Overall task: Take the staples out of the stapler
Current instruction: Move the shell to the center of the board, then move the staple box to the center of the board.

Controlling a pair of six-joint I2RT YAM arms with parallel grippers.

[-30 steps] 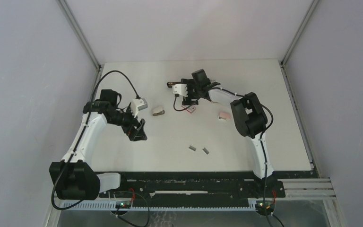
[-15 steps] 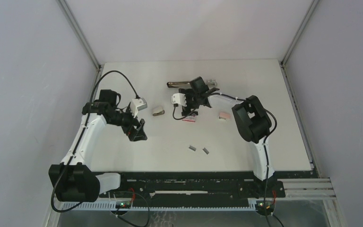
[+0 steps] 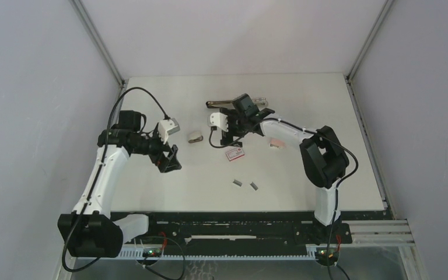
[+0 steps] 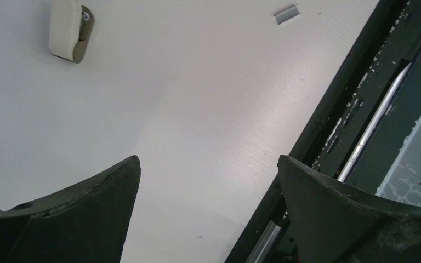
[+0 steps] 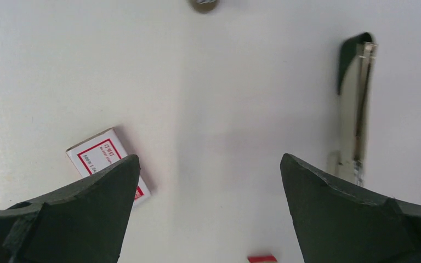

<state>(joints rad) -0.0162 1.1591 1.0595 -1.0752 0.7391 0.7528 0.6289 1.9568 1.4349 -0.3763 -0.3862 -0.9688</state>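
Observation:
The long metal stapler [image 3: 220, 104] [image 5: 356, 115] lies opened out at the back of the table, partly hidden by my right arm in the top view. Two short grey strips of staples [image 3: 237, 182] [image 3: 254, 186] lie near the front; one strip [image 4: 286, 13] shows in the left wrist view. My right gripper [image 3: 228, 137] [image 5: 210, 159] hangs open just in front of the stapler, with nothing between its fingers. My left gripper [image 3: 171, 163] [image 4: 208, 164] is open and empty over the left part of the table.
A red-and-white little box [image 3: 235, 153] [image 5: 107, 156] lies flat by my right gripper's left finger. A small beige stapler [image 3: 195, 137] [image 4: 68, 30] sits mid-table and a small pink one [image 3: 276, 143] to the right. The table's dark front rail [image 4: 356, 98] runs near my left gripper.
My right gripper has opened wider and drawn away from the stapler. The red-and-white box has left it and lies nearer the front. The left arm barely moved.

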